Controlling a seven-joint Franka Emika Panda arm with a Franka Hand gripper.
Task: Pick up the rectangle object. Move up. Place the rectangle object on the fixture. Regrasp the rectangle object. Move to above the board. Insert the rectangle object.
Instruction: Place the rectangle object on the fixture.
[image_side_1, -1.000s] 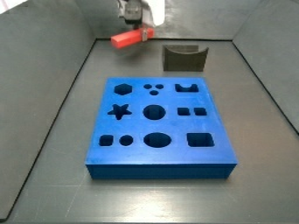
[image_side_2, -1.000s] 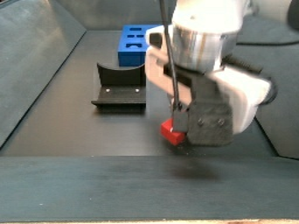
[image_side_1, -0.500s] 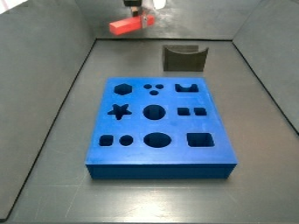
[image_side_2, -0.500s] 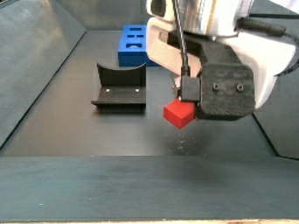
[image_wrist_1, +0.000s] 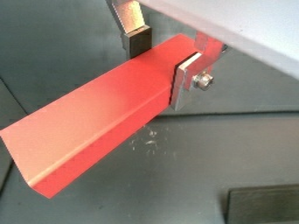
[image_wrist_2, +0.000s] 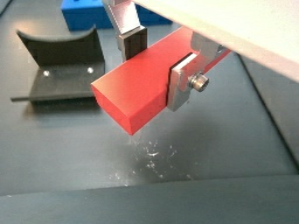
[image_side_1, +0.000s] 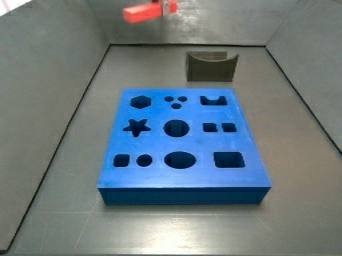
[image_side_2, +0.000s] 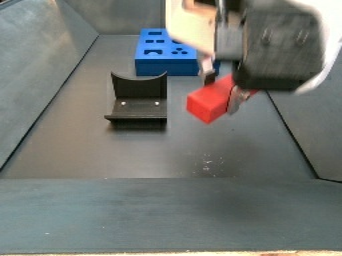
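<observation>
My gripper (image_wrist_1: 163, 59) is shut on the red-orange rectangle object (image_wrist_1: 100, 121) and holds it level, high above the floor. It shows in both wrist views, with the silver fingers (image_wrist_2: 184, 80) clamping its long sides near one end. In one side view the rectangle object (image_side_1: 144, 12) (image_side_2: 210, 102) hangs in the air, left of the fixture (image_side_1: 211, 66) and beyond the far end of the blue board (image_side_1: 181, 144). The gripper (image_side_2: 222, 80) is blurred there. The fixture (image_side_2: 136, 99) stands empty, its notch up.
Grey bin walls (image_side_1: 60, 95) close in the dark floor on both sides. The board (image_side_2: 166, 50) lies at one end of the bin and the fixture (image_wrist_2: 59, 63) between it and the gripper. Small white specks (image_wrist_2: 155, 156) mark the floor below the held piece.
The gripper has risen steadily with the rectangle object, from just above the floor to well above it. The fixture and the board have not moved.
</observation>
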